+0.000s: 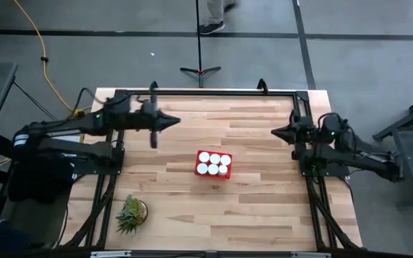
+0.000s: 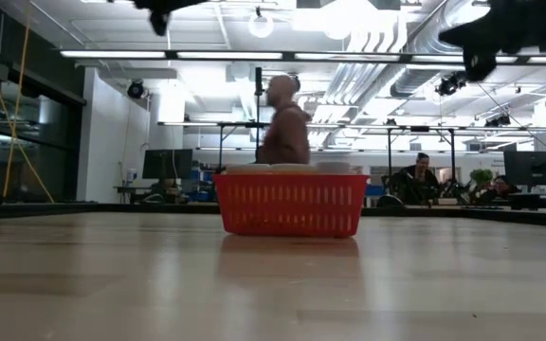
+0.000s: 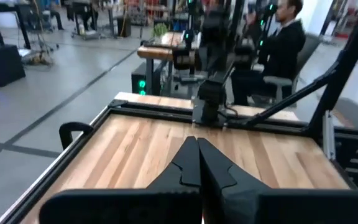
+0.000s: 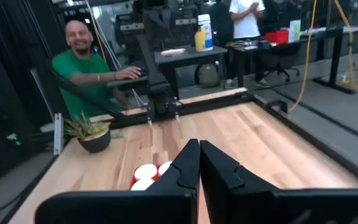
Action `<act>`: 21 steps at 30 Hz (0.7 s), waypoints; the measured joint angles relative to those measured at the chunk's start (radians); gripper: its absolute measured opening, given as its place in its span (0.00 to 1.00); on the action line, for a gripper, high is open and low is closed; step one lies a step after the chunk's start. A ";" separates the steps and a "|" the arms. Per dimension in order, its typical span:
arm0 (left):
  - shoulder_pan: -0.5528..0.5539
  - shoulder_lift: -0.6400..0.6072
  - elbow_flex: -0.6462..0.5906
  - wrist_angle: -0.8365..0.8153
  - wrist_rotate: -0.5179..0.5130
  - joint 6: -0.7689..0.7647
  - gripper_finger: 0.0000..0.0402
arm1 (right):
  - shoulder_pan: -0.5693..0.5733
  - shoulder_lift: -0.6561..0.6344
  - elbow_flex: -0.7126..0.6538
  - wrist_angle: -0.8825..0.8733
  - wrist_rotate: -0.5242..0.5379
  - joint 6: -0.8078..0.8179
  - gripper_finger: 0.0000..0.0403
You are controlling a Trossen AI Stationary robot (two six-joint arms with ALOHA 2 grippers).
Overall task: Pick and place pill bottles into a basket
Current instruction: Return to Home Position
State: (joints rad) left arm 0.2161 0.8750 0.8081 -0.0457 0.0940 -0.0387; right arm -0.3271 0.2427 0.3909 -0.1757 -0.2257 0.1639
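The red basket (image 1: 213,165) stands near the middle of the table and holds several pill bottles (image 1: 214,163), their white caps up. The low view shows the basket's slotted side (image 2: 290,205) with the caps (image 2: 290,169) at its rim. In the right wrist view the caps (image 4: 148,176) show just past the fingers. My left gripper (image 1: 176,122) is shut and empty, high over the far left of the table. My right gripper (image 1: 274,132) is shut and empty, high over the far right. Both fingertips meet in the wrist views: left (image 3: 192,142), right (image 4: 198,144).
A small green spiky plant in a pot (image 1: 131,213) stands near the table's near left corner; it also shows in the right wrist view (image 4: 91,132). Black frame rails (image 1: 206,92) run along the table's far edge and sides. People are in the room beyond the table.
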 joint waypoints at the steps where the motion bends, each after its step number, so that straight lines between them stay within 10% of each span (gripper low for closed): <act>1: 0.000 -0.039 -0.031 0.010 -0.001 -0.009 0.06 | 0.000 -0.023 -0.044 0.027 -0.004 0.020 0.00; 21: -0.001 -0.471 -0.583 0.237 0.027 -0.179 0.06 | 0.000 -0.181 -0.290 0.195 -0.060 -0.082 0.00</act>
State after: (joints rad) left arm 0.2151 0.4041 0.2255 0.1910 0.1209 -0.2177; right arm -0.3266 0.0612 0.1005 0.0192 -0.2858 0.0820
